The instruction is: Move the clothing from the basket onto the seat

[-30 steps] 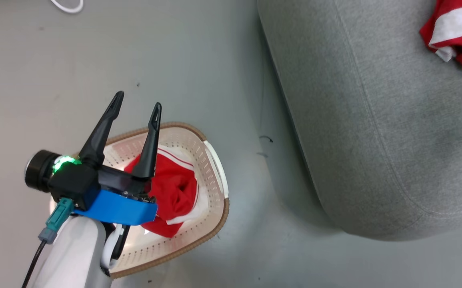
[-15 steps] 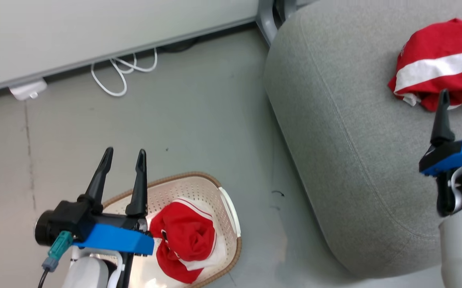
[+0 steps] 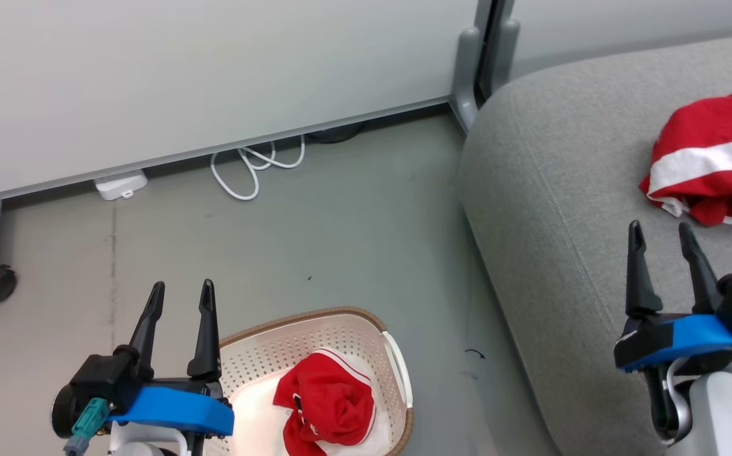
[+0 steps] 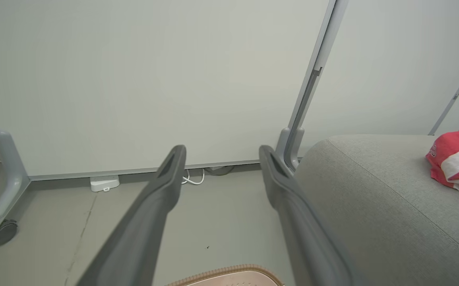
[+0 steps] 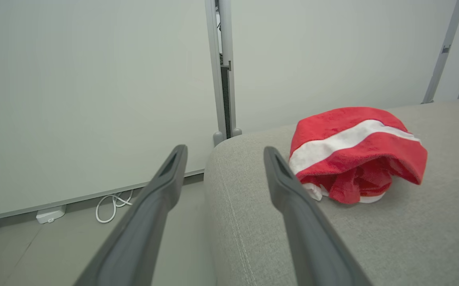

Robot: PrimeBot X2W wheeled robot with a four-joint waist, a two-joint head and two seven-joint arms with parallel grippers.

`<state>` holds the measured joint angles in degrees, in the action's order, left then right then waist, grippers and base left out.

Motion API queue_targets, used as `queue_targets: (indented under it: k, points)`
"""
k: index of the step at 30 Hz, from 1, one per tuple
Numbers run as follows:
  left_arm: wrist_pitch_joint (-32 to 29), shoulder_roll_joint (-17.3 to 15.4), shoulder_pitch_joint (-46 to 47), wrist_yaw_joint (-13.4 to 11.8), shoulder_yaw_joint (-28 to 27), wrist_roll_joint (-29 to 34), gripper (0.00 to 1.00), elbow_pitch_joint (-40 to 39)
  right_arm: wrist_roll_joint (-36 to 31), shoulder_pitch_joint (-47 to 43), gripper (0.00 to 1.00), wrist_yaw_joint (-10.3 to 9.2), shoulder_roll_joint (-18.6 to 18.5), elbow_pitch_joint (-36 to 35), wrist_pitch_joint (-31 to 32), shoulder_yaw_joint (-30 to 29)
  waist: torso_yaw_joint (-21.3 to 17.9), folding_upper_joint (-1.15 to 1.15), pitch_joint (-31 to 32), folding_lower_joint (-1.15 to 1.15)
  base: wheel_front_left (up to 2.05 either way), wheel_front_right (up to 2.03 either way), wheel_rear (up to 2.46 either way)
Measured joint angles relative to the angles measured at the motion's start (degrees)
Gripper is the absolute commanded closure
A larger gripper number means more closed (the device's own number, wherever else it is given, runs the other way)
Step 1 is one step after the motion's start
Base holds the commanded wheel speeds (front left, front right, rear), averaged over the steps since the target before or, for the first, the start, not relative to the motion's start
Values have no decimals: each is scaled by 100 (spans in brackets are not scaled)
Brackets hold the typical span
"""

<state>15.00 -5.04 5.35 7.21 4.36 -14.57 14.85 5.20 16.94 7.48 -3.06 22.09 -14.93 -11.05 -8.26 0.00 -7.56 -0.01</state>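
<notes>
One red garment [image 3: 708, 158] lies on the couch [image 3: 562, 253], a second garment [image 3: 327, 405] waits in the basket [image 3: 302, 315], and the left pincer [image 3: 180, 288] and right pincer [image 3: 659, 227] both gape released, empty.

Two red garments [image 3: 327, 405] [image 3: 708, 158]; one basket [image 3: 315, 313]; one couch [image 3: 562, 253]; two pincers [image 3: 182, 285] [image 3: 660, 226]; one white cable [image 3: 258, 161]

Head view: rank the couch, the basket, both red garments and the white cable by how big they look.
1. couch
2. basket
3. garment on the couch
4. garment in the basket
5. white cable
</notes>
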Motion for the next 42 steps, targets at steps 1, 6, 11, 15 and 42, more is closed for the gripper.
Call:
queue_targets:
  k: [1,6,11,15,42]
  points:
    - [0,8,-13,0,-19,1,0,24,3,-69,0,0,1,-66,16,70,45,0,27,0,0,0,0]
    - [0,30,-54,21,-116,2,0,134,160,-444,0,0,10,-321,110,441,263,0,148,0,0,0,0]
    - [0,31,-85,21,-201,2,0,233,200,-682,0,0,14,-571,227,694,447,0,244,0,0,0,0]
    - [0,30,-131,21,-236,1,0,346,203,-834,0,0,15,-739,333,784,572,0,328,0,0,0,0]
    - [0,71,-265,22,-444,3,0,356,146,-1107,0,0,16,-1069,620,1072,784,0,374,2,0,0,0]
